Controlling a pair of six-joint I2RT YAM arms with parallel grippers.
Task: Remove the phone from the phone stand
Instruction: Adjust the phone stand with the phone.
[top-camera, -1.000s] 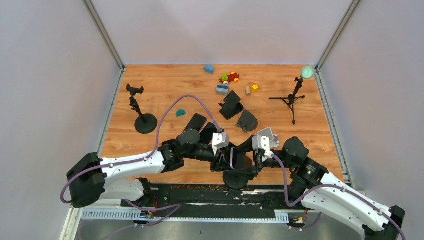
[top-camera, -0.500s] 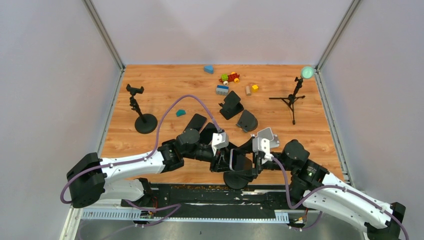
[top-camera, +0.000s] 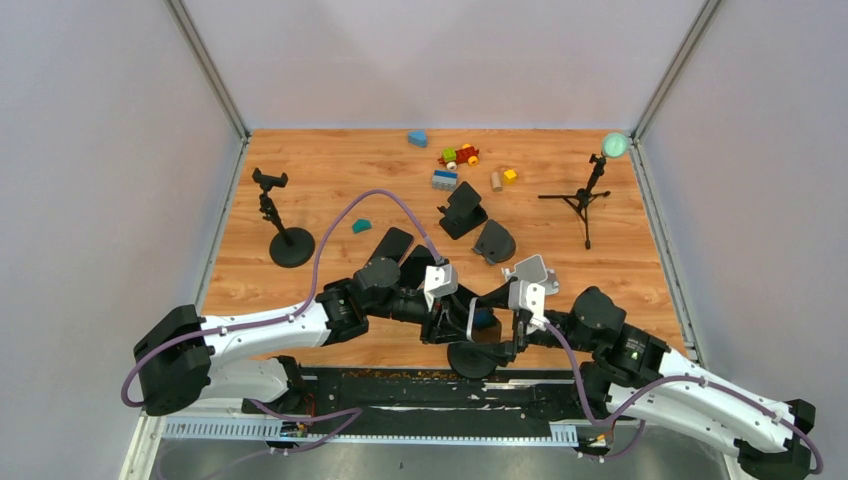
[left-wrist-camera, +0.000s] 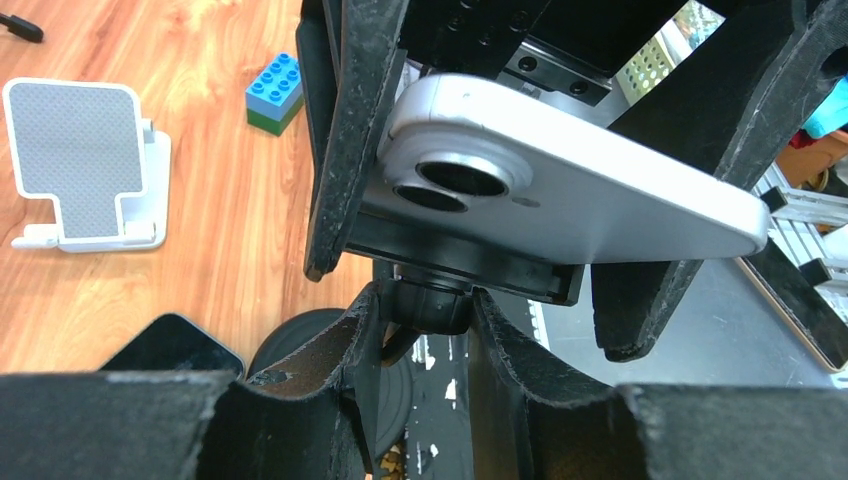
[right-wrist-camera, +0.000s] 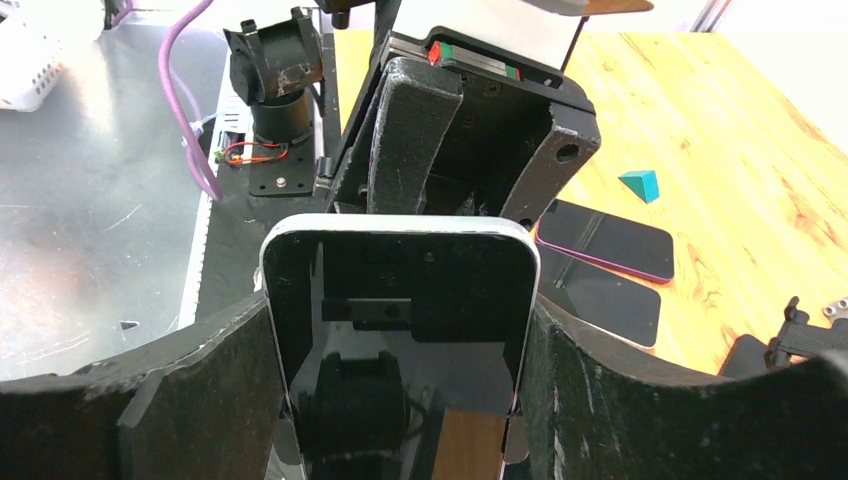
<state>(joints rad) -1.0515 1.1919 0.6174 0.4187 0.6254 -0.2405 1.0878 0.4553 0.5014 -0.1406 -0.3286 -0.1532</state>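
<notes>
Rightward and nearer its own base the right arm has drawn over the last 1 second, and the phone (top-camera: 472, 318) between its jaws has tipped with it; the left arm looks unchanged. The right gripper (right-wrist-camera: 400, 345) is clamped on the phone's 2 long edges, dark screen facing its wrist camera, so a pull would carry the handset off without pressing on the glass. The left gripper (left-wrist-camera: 420, 312) is closed around the ball joint of the phone stand (top-camera: 470, 358). Directly above those jaws sits the cradle plate, with the phone's silver back and 2 lenses lying on it. That hold, I judge, pins the stand down while the other arm pulls. Whether the phone has fully left the cradle I cannot tell; it lies against the plate.
</notes>
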